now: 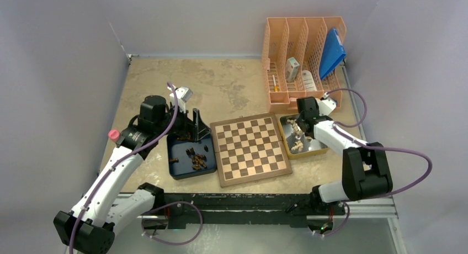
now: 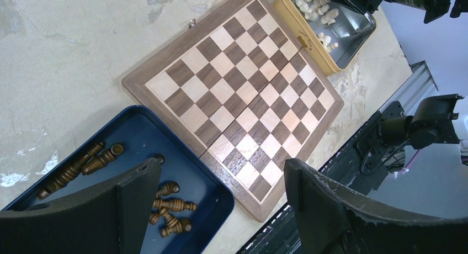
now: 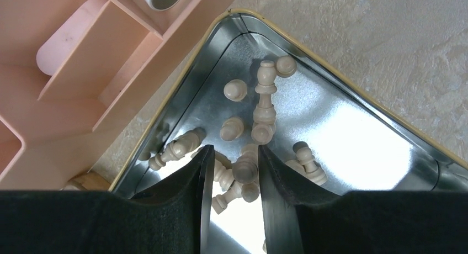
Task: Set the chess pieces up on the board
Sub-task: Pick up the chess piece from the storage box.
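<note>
Two trays: dark blue tray [image 1: 190, 175] just left of the board [image 1: 251, 149], yellow tray [image 1: 302, 155] just right.
Left gripper [image 1: 197, 127]: jaws wide apart, above the blue tray's far edge.
Dark brown pieces [image 1: 196, 159]: in the blue tray, toppled, long axes pointing every way.
Pale pieces [image 1: 298, 145]: in the yellow tray, mostly toppled, axes mixed.
Right gripper [image 3: 234, 150]: jaws partly open, straddling one pale piece, not clamped.

Count on the surface [image 1: 165, 83]: one flat square wooden chessboard [image 1: 251, 149]; one dark blue tray [image 1: 175, 171]; one yellow-rimmed metal tray [image 3: 353, 138]. Dark brown wooden chess pieces [image 2: 171, 204]: at least eight visible, heaped too closely for an exact figure. Pale beige wooden chess pieces [image 3: 265, 107]: at least ten. One peach plastic slotted rack [image 1: 287, 94] with four compartments, one blue folder [image 1: 333, 52], one white box [image 1: 292, 69].
</note>
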You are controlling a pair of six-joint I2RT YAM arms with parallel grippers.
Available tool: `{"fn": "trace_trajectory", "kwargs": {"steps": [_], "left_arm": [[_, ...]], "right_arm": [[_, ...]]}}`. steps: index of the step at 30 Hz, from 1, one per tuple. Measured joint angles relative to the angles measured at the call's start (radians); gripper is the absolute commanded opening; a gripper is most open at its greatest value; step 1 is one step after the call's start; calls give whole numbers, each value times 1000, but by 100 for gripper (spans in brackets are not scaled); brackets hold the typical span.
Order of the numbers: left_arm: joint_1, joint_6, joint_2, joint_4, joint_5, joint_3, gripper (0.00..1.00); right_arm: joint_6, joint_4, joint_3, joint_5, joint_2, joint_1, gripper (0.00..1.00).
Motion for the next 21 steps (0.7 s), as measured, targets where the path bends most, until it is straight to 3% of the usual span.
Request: {"fn": "trace_trajectory", "kwargs": {"steps": [9, 21], "left_arm": [[0, 0, 0, 0, 0, 0, 83], [0, 0, 4, 0, 0, 0, 83]], "right_arm": [[2, 3, -8, 2, -2, -1, 19], [-56, -2, -6, 38, -80, -1, 13]]}}
